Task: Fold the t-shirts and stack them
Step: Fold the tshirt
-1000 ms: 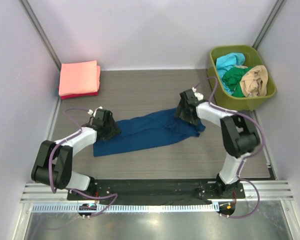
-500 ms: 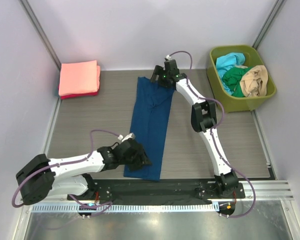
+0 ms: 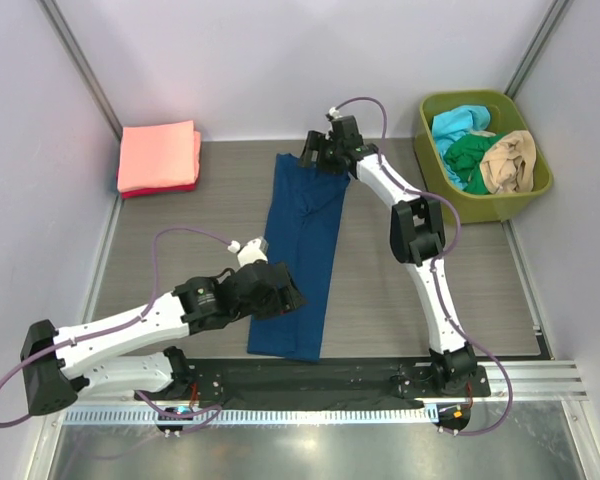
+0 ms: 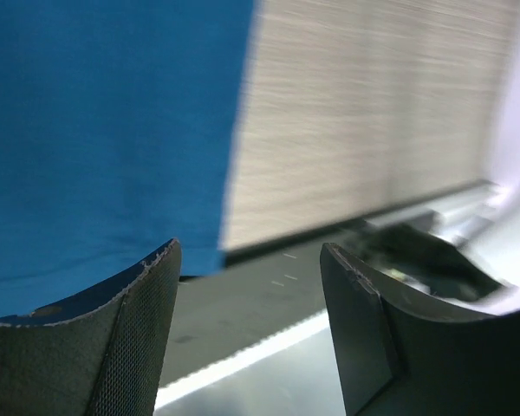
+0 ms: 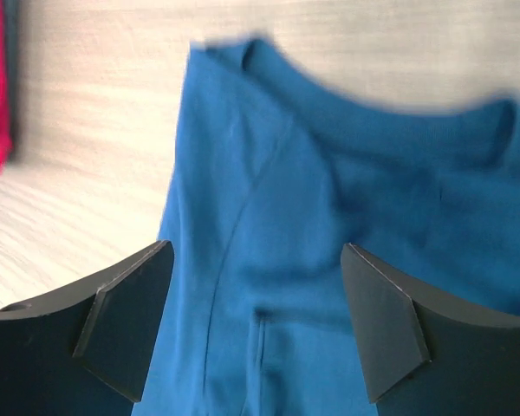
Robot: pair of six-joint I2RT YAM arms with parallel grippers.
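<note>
A blue t-shirt [image 3: 302,250], folded into a long strip, lies flat on the table and runs from the far middle toward the near edge. My left gripper [image 3: 283,297] hovers at the strip's left edge near its near end; in the left wrist view the gripper [image 4: 250,260] is open and empty, with the blue cloth [image 4: 113,130] to one side. My right gripper [image 3: 314,156] is over the strip's far end. It [image 5: 256,260] stands open above the collar area [image 5: 373,113], holding nothing.
A folded pink and red stack [image 3: 158,158] sits at the far left corner. A green bin [image 3: 525,195] at the far right holds cyan, green and tan t-shirts. The black base plate [image 3: 310,375] and the rail run along the near edge.
A second ago the shirt lay across the table between both grippers; now it lies front to back. The left gripper has opened wider and lifted well above the near end.
</note>
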